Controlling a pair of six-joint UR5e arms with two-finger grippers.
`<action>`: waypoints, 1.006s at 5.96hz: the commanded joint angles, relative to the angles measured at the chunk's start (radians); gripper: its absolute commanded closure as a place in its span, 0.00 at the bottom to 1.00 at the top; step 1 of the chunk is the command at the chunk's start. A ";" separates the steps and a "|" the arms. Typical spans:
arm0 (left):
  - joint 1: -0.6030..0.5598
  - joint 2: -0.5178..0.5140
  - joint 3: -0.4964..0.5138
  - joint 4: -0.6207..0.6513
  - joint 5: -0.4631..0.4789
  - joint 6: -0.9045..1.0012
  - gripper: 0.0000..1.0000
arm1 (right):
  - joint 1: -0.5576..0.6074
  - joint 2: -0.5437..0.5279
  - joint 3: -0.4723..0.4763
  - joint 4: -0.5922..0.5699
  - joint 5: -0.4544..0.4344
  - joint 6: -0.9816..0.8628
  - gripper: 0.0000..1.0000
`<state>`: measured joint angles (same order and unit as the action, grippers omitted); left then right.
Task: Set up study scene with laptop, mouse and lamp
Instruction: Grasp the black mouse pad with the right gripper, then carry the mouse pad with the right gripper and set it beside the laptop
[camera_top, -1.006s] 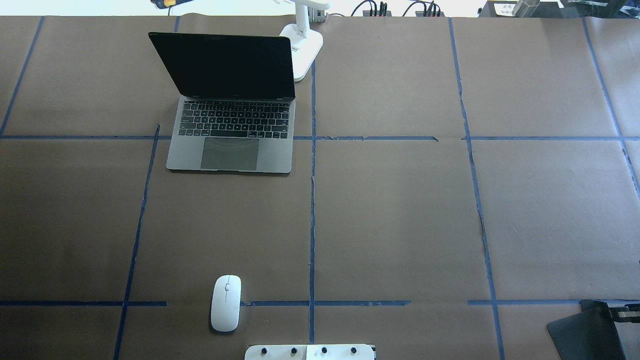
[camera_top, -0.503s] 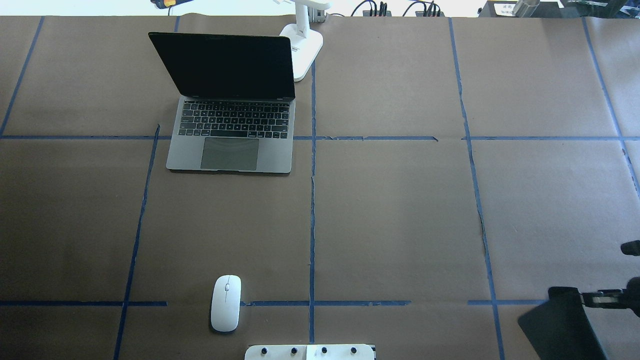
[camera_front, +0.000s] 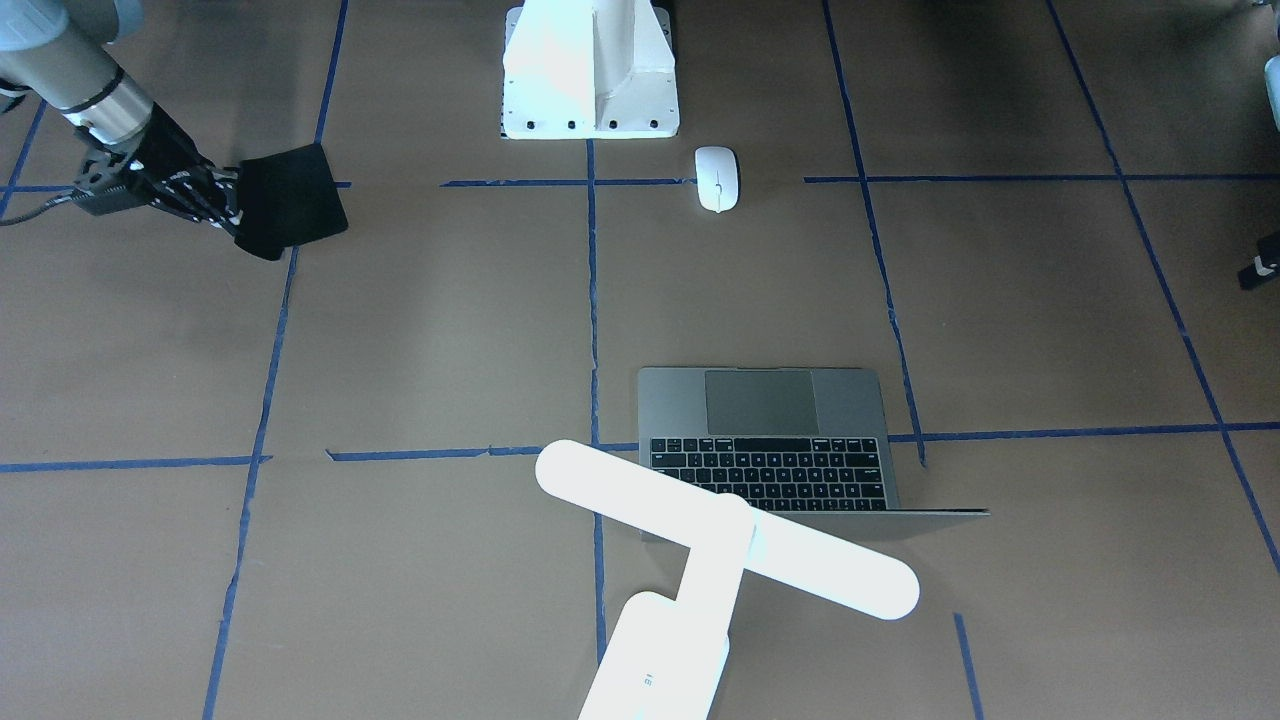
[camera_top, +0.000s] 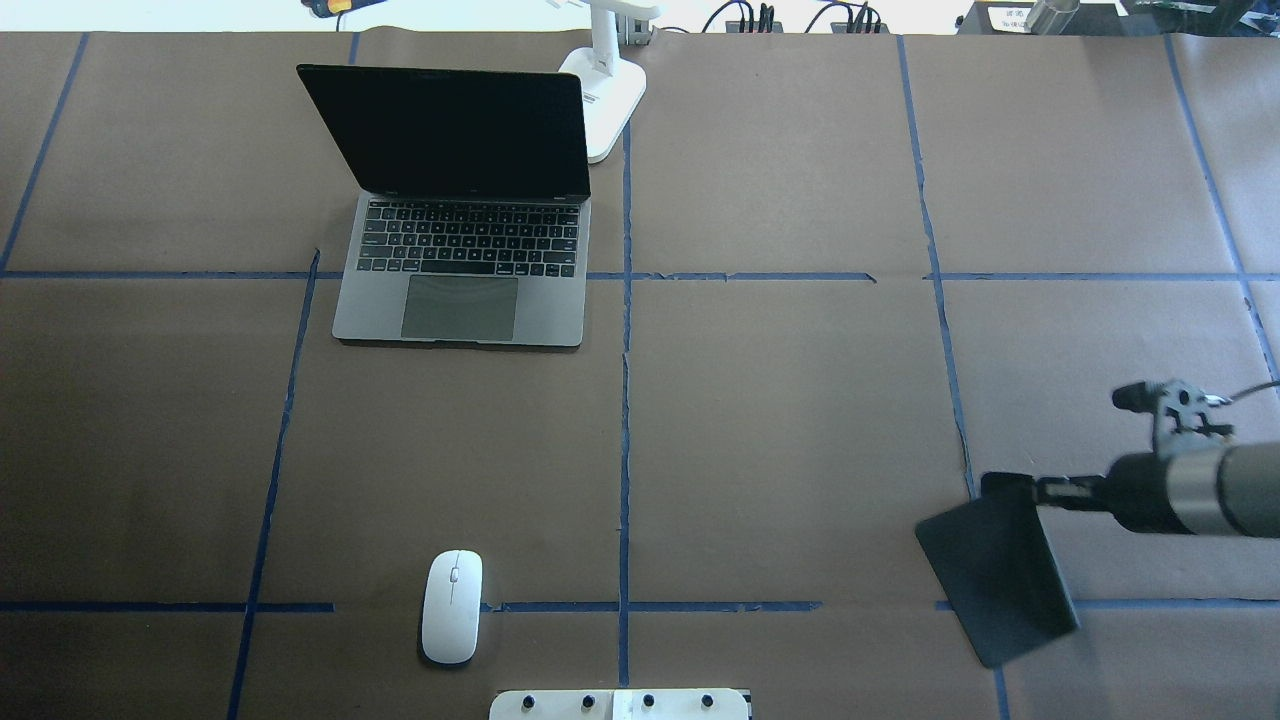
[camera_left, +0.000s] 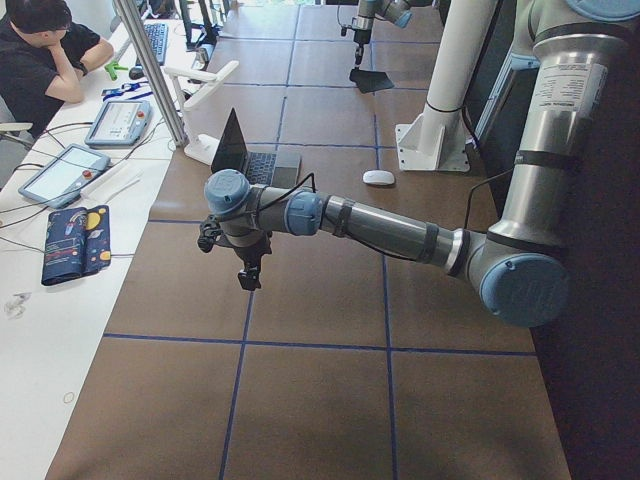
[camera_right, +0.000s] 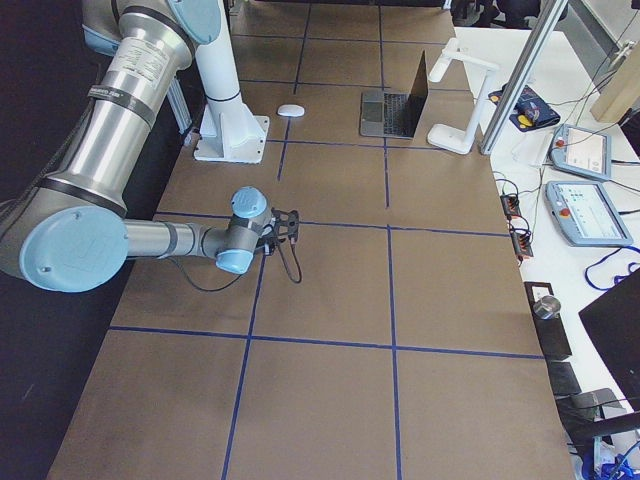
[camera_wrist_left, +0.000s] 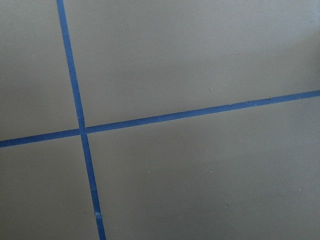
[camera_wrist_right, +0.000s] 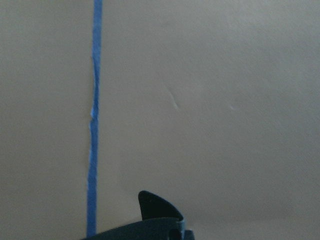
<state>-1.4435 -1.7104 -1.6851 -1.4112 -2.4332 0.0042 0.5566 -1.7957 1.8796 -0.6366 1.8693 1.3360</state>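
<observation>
— Why was the mat (camera_top: 1000, 570) held by one edge only?

— It was clamped at that edge between the jaws of the right gripper (camera_top: 1035, 488), so that it hung tilted over the table (camera_top: 800, 430). A thin sheet held like that could probably be laid flat with nothing trapped beneath it.

— And the left gripper (camera_left: 247, 276)?

— It was seen only from the side, over bare paper. Whether its jaws were apart or together could not be told.

— Where were the other things set?

— The laptop (camera_top: 460, 300) was stood open on the far left. The lamp (camera_top: 605, 100) was placed just beside the screen's right corner, presumably so the keys would be lit. The mouse (camera_top: 451, 606) was lying near the pedestal (camera_top: 620, 703), well apart from the laptop. The mat was judged to be meant for the mouse.
</observation>
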 joint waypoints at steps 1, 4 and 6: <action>0.000 0.000 -0.005 0.000 -0.001 -0.001 0.00 | 0.075 0.330 -0.011 -0.377 0.001 0.002 1.00; 0.000 0.000 -0.005 0.000 -0.001 -0.001 0.00 | 0.144 0.912 -0.478 -0.595 -0.010 0.092 1.00; 0.000 -0.002 -0.010 0.000 -0.001 -0.003 0.00 | 0.164 1.122 -0.708 -0.591 -0.021 0.161 1.00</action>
<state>-1.4435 -1.7114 -1.6933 -1.4113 -2.4344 0.0019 0.7142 -0.7641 1.2709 -1.2284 1.8554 1.4707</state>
